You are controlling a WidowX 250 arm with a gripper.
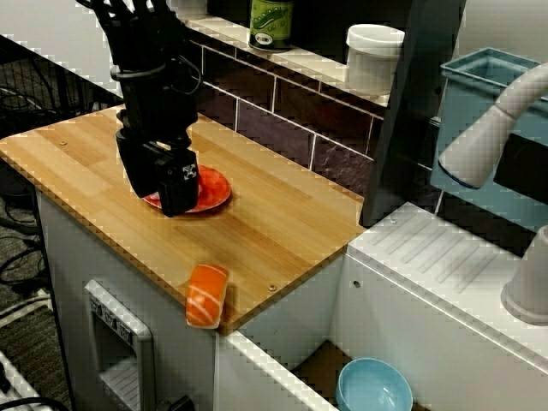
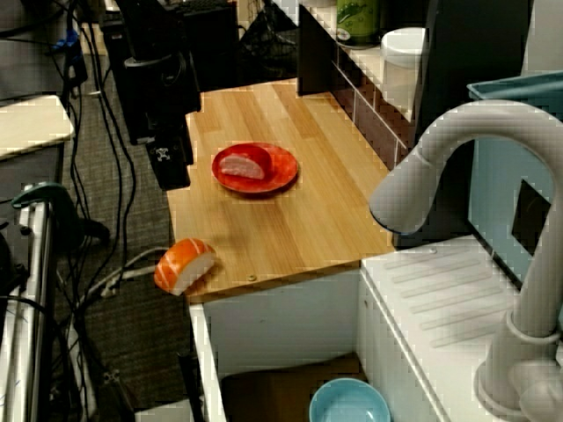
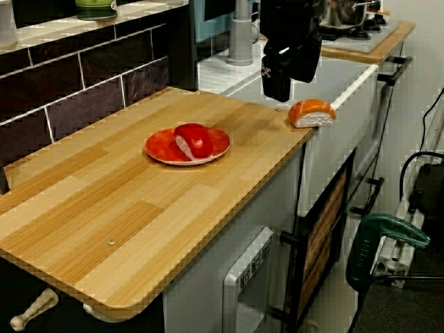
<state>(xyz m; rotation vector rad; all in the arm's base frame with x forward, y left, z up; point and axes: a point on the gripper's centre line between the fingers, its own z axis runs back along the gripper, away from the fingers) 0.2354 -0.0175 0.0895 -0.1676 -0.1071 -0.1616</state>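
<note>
Your end effector (image 3: pixel 277 87) hovers over the desk (image 3: pixel 139 208) edge. It is spread. The salmon nigiri (image 3: pixel 311 113) lies just beside and below it, overhanging the rim, while the tuna nigiri (image 3: pixel 194 141) rests on a red plate (image 3: pixel 161 147) on its other side.

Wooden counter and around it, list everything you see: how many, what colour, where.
counter: 1, light wood, beside white drainer
plate: 1, red, mid-counter
red sushi piece: 1, red, on plate
orange sushi piece: 1, orange-white, at counter edge
bowl: 1, light blue, low, below drainer
jar: 1, green, on ledge
tub: 1, white, on ledge
tap: 1, grey, over drainer
gripper: 1, black, above counter edge beside plate
</note>
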